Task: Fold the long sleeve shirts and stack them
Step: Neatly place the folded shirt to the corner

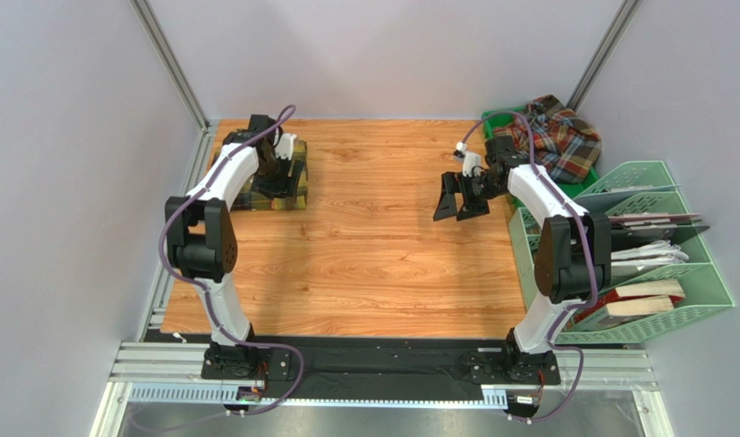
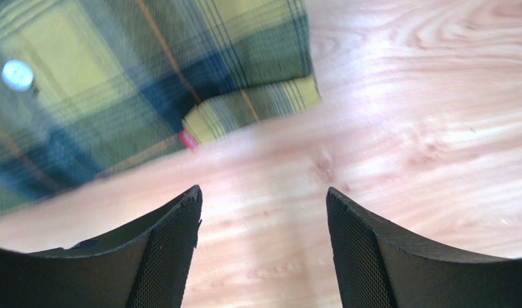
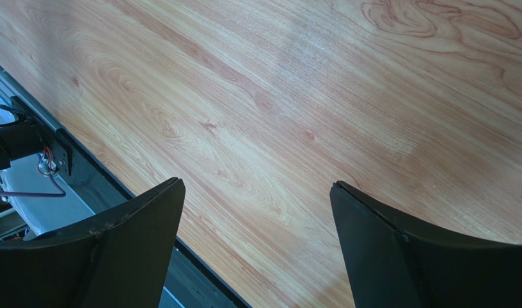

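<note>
The yellow and black check shirt point(image 1: 275, 187) lies folded at the table's far left; its edge fills the upper left of the left wrist view point(image 2: 115, 83). My left gripper point(image 1: 275, 177) hangs just over it, open and empty point(image 2: 263, 199). The rust-red check shirt point(image 1: 557, 138) lies crumpled on the green tray at the far right. My right gripper point(image 1: 461, 202) is open and empty, raised over bare wood left of that shirt; in the right wrist view point(image 3: 257, 186) only wood shows between the jaws.
A green plastic tray point(image 1: 590, 175) holds the red shirt. Green file racks point(image 1: 655, 264) with books and papers stand along the right edge. Grey walls close in the left, back and right. A black rail point(image 1: 382, 360) runs along the near edge.
</note>
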Controlling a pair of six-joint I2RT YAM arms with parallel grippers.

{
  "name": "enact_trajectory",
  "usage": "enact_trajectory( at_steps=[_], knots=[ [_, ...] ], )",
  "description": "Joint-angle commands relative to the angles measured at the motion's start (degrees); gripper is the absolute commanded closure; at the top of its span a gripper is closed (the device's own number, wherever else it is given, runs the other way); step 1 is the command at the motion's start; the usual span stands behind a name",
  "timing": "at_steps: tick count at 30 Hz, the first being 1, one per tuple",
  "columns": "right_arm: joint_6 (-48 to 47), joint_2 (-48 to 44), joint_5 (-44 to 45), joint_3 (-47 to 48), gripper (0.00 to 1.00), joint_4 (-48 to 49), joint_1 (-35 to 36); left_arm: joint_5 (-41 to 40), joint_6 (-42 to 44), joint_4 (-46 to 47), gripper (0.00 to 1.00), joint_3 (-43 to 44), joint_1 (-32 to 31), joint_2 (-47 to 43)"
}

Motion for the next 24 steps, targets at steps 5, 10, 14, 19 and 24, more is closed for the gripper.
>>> enact_trajectory(
  at_steps=[5,10,14,19,24],
  knots=[
    [-0.16,-1.83,-0.47,0.64,0.09,0.48,-0.4,-3.53,-6.62,0.59,0.22,-5.3,-0.48,-0.73],
    [-0.33,-2.18,-0.03,0.29,0.09,0.48,-0.4,-5.47,-8.73,1.82,0.21,-3.19,-0.3,4.11],
    [-0.6,-2.35,0.23,0.03,0.09,0.48,-0.4,-6.96,-9.43,0.34,0.21,1.29,1.27,10.34],
    [-1.12,-2.97,0.94,-0.15,0.09,0.13,-0.49,-5.29,-9.88,-2.83,0.21,10.25,5.15,15.89],
    [-1.65,-2.53,0.94,0.64,0.09,-0.93,-0.75,-6.87,-5.05,-2.74,0.21,17.9,7.43,19.23]
  ],
)
